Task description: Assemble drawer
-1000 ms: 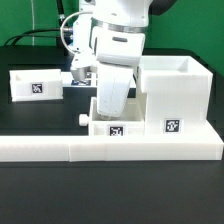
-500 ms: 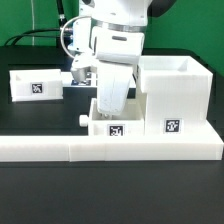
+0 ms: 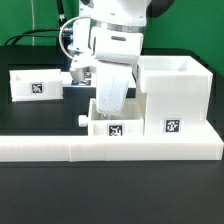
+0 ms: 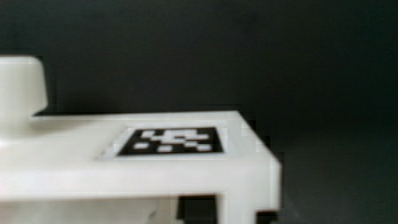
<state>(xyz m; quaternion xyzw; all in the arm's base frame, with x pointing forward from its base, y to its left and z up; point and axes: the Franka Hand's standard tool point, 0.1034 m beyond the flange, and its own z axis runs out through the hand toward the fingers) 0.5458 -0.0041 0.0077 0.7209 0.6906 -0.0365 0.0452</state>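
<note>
The large cube-like housing (image 3: 175, 98) stands at the exterior view's right, against the low wall. A small knobbed tray (image 3: 112, 128) with a tag sits just beside it, its knob (image 3: 82, 119) pointing to the exterior view's left. My gripper (image 3: 108, 112) reaches down into this tray. In the wrist view the dark fingertips (image 4: 210, 208) straddle the tray's side wall (image 4: 175, 140) next to the tag, one inside and one outside, closed on it; my gripper (image 4: 237, 212) is at the frame's edge. The second small tray (image 3: 35, 87) lies apart at the exterior view's left.
The long low white L-shaped wall (image 3: 110, 149) runs along the front, with the housing and the held tray resting against it. The table is black. Cables hang behind the arm.
</note>
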